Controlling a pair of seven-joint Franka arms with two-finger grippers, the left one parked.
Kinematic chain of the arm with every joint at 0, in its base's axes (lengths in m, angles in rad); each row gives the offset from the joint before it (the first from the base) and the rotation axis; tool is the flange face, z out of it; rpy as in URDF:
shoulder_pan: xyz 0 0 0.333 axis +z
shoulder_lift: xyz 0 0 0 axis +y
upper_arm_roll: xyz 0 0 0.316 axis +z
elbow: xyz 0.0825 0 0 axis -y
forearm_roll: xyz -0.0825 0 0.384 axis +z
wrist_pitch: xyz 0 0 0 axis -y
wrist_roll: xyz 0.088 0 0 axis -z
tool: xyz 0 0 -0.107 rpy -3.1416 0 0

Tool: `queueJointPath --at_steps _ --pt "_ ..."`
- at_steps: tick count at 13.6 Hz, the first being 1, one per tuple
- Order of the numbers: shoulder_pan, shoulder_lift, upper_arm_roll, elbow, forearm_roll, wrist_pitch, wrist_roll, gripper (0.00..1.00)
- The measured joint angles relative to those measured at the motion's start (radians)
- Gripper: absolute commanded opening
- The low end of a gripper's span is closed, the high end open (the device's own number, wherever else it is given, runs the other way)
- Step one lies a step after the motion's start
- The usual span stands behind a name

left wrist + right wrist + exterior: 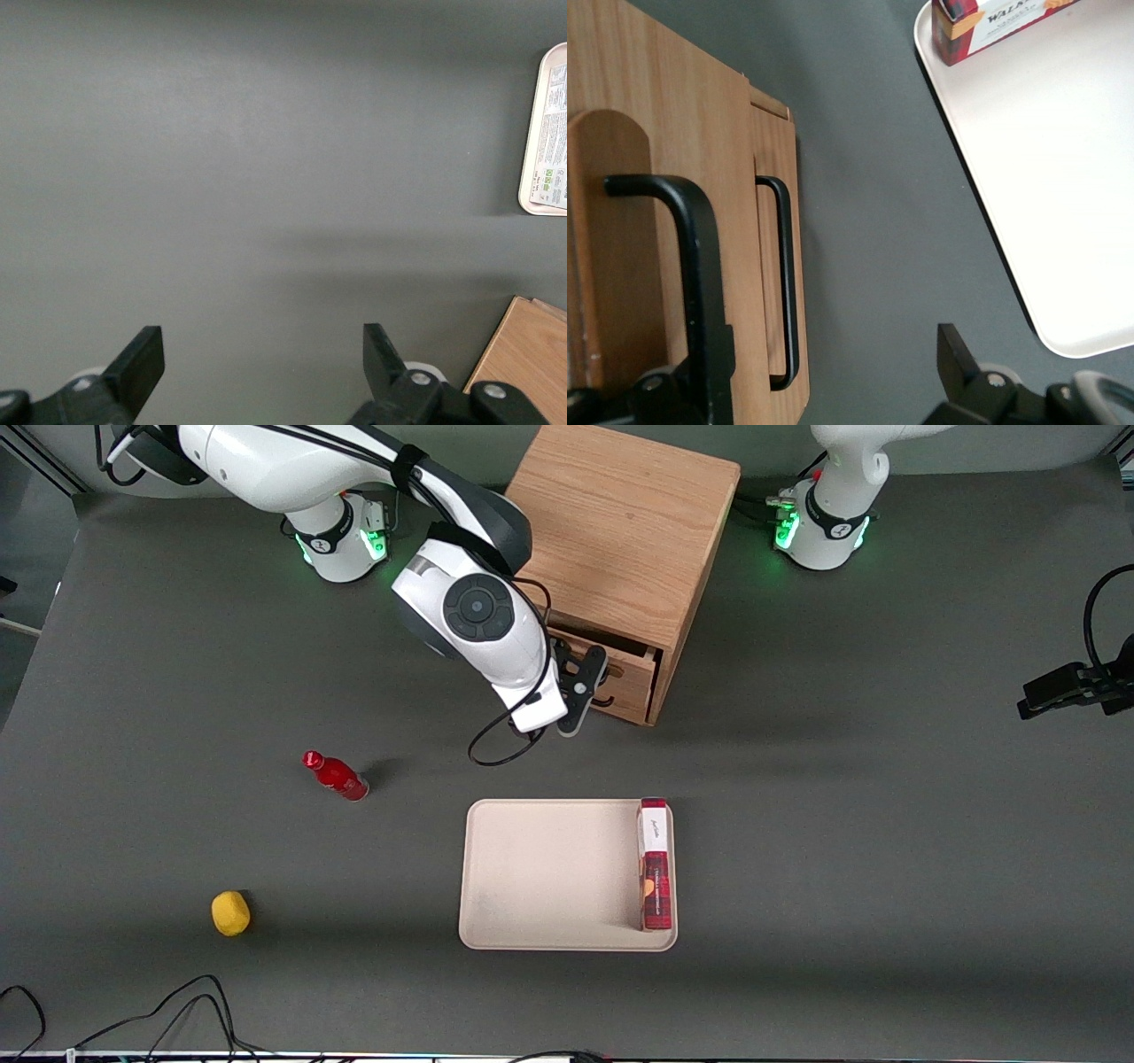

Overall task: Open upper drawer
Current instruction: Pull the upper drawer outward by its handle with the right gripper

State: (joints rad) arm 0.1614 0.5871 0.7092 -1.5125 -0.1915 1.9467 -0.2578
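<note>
1. Black fingers of the gripper (580, 691) stand wide apart in front of the oak cabinet (620, 522), which I read at about one o'clock from the gripper on the front camera.
2. On the right wrist camera the gripper (828, 354) has one finger in line with the upper drawer's wire handle (700, 257). I cannot tell whether they touch. The other finger hangs over bare table (886, 824).
3. The upper drawer (625, 677) is the top one of the cabinet's two and sits pulled out a little, with a dark gap showing above its front.
4. Just past its light-wood front (620, 266), the wrist camera shows the bottom drawer (775, 142) with its own black handle (787, 283).
5. At six o'clock from the gripper, nearer the front camera, lies a cream tray (549, 868) with a red box (655, 864) along one edge.
6. At eight o'clock lies a red bottle (337, 776), well apart, and also at about eight o'clock, nearer the camera, a yellow lump (230, 913).
</note>
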Motion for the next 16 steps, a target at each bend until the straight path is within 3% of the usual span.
queueJointPath --at_steps 16 --pt "-0.026 0.064 -0.027 0.093 0.0 -0.002 -0.012 1.0"
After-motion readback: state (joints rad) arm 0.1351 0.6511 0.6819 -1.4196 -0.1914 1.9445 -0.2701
